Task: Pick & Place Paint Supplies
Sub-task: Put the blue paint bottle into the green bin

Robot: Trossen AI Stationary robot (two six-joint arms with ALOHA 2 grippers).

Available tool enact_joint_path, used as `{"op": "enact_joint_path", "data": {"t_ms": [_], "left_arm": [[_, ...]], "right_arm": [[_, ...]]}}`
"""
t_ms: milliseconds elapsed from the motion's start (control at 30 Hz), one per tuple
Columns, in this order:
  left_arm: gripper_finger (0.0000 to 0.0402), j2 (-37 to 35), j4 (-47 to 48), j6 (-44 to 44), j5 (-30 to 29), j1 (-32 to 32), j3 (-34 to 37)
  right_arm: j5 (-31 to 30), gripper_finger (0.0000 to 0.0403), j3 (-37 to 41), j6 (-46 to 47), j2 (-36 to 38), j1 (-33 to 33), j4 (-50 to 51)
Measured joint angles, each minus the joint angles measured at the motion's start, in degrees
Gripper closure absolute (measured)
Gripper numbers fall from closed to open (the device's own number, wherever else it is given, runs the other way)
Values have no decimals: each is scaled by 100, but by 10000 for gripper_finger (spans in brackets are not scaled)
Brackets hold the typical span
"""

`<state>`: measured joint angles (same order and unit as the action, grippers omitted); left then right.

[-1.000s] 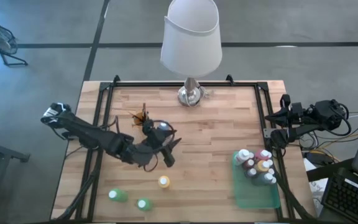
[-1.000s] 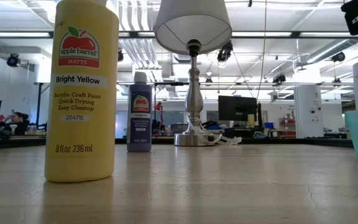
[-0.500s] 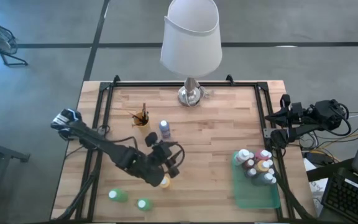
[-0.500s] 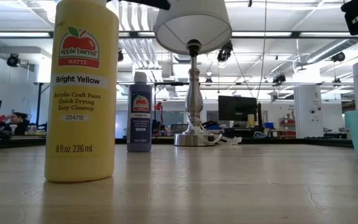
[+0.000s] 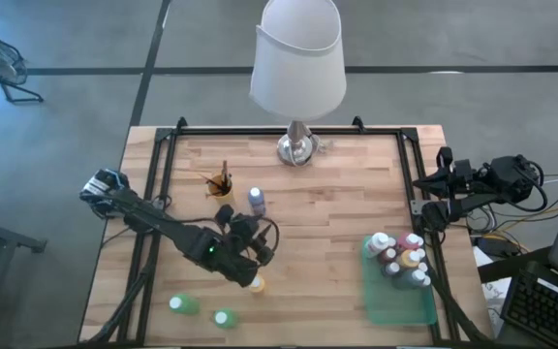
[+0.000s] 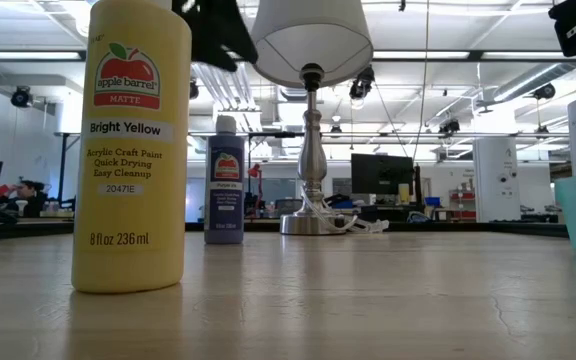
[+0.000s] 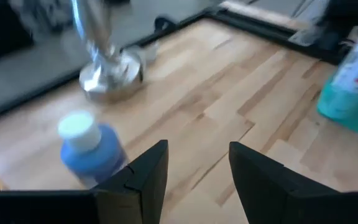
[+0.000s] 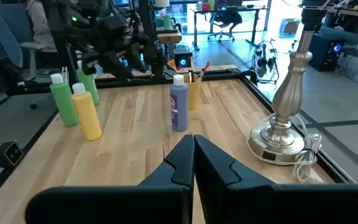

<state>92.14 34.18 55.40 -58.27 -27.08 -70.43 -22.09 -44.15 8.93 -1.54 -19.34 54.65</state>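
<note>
Four loose bottles — two green (image 5: pixel 183 304), one yellow (image 6: pixel 130 150), one purple (image 5: pixel 256 201) — one lamp (image 5: pixel 297 68).

Table (image 5: pixel 337 204): pale butcher-block wood, smooth satin finish. Lamp base (image 8: pixel 284 134): polished shiny metal. Yellow bottle (image 6: pixel 131 150): smooth plastic, paper label. Tray (image 5: pixel 395 305): translucent green plastic.

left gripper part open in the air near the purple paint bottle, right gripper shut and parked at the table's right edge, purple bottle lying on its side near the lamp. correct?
One error: the purple white-capped paint bottle stands upright, as the right wrist view shows. The rest holds: the left gripper is part open in the air near the purple white-capped paint bottle, and the right gripper is shut at the right edge.
</note>
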Motion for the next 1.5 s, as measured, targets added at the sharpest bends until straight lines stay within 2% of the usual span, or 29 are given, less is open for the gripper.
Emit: {"op": "enact_joint_path", "data": {"t_ms": [133,300,467,767,933,1167,1300,1500], "left_arm": [[211,0,330,484,605,194,49],[165,30,683,727,1141,378,50],[135,30,930,618,1266,415,69],[140,40,794,1235,1372,414,807],[140,41,215,1331,1404,412,1305],[141,41,-1061,812,1493,413,1829],[142,81,-1187,1024,1493,412,2056],[152,356,-1897,1000,1539,414,2235]], "right_arm": [[1,394,1,0,1,-2,0],[2,394,-1,0,0,0,0],[1,394,-1,0,2,0,0],[1,394,1,0,1,0,0],[2,394,1,0,0,0,0],[2,394,-1,0,0,0,0],[2,394,0,0,1,0,0],[0,394,0,0,1,-1,0]]}}
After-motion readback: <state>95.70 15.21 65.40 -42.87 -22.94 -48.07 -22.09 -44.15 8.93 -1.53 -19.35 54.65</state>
